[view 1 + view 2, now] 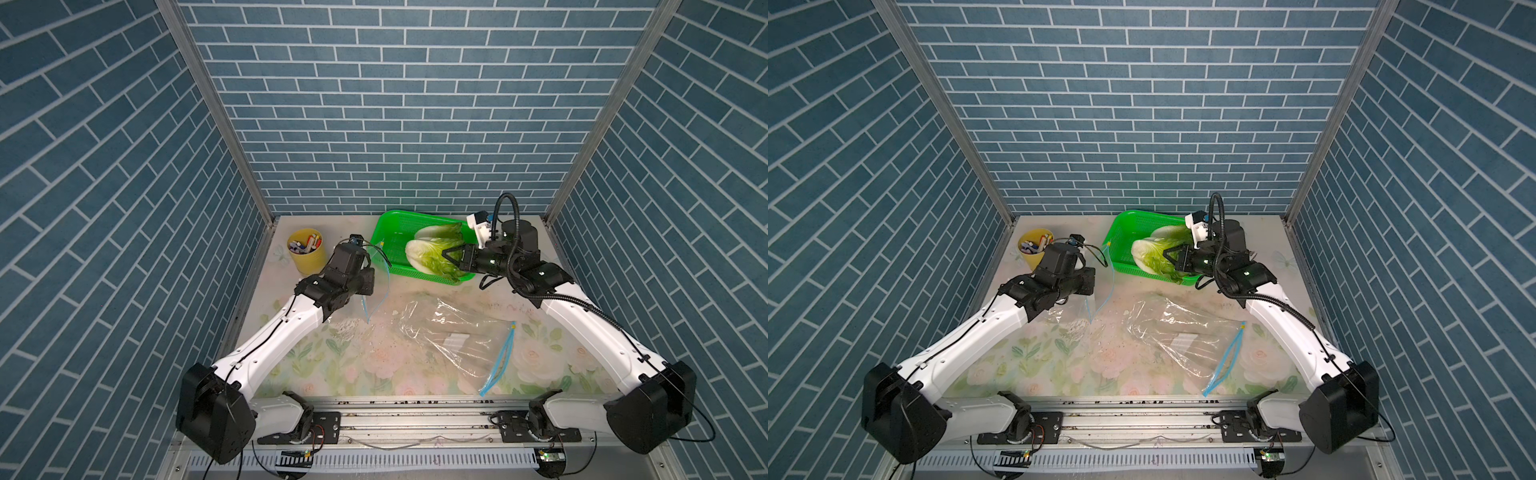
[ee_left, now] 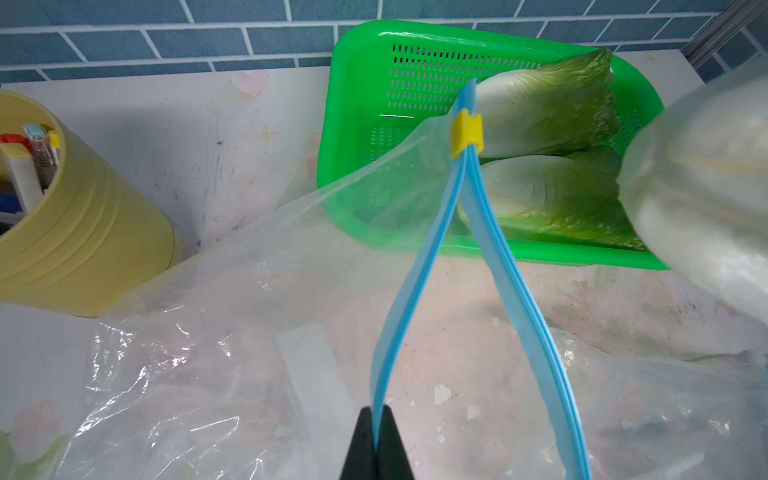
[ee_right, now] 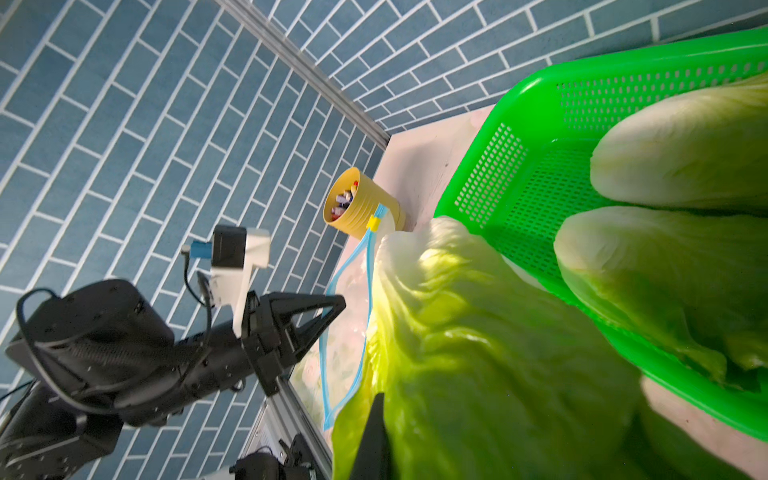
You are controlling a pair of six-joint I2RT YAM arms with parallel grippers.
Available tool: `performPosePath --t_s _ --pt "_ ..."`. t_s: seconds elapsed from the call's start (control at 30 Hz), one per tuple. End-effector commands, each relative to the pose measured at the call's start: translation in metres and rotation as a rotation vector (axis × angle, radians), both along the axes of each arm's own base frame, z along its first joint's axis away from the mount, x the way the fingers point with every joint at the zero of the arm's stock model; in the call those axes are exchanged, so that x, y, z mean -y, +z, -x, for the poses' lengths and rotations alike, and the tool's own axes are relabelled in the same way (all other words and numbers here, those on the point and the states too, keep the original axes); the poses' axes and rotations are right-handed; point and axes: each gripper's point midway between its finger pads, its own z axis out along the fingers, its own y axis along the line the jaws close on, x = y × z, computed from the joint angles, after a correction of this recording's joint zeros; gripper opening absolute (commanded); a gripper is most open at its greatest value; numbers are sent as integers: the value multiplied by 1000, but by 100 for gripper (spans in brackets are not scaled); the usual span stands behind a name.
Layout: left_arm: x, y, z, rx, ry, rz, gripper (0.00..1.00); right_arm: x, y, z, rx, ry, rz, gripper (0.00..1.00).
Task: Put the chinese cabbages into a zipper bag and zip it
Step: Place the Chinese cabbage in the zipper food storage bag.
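Note:
My left gripper [image 2: 376,417] is shut on the blue zip strip [image 2: 415,291] of a clear zipper bag [image 2: 232,316]. It holds the bag's mouth [image 1: 380,282] open left of the green basket [image 1: 386,232]. The bag's yellow slider [image 2: 466,135] sits at the far end of the strip. My right gripper [image 1: 446,253] is shut on the leafy end of one chinese cabbage [image 3: 478,332], held over the basket's near side. Only one of its fingers [image 3: 374,436] shows in the right wrist view. Two more chinese cabbages [image 2: 544,108] [image 2: 552,199] lie in the basket.
A second clear zipper bag [image 1: 457,336] lies flat on the floral table, its blue zip [image 1: 500,357] toward the right arm. A yellow cup [image 1: 306,251] of pens stands at the back left. Brick-patterned walls close in three sides.

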Motion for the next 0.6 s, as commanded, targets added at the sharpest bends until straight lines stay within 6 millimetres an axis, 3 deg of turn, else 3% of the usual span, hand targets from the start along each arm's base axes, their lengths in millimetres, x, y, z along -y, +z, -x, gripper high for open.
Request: performPosePath --t_s 0.0,0.3,0.57 --pt "1 3 -2 7 -6 11 0 -5 12 32 52 128 1 0" --pt "10 9 -3 7 -24 61 0 -41 29 74 138 333 -22 0" --pt "11 17 1 17 -31 88 0 -59 27 61 150 337 -39 0"
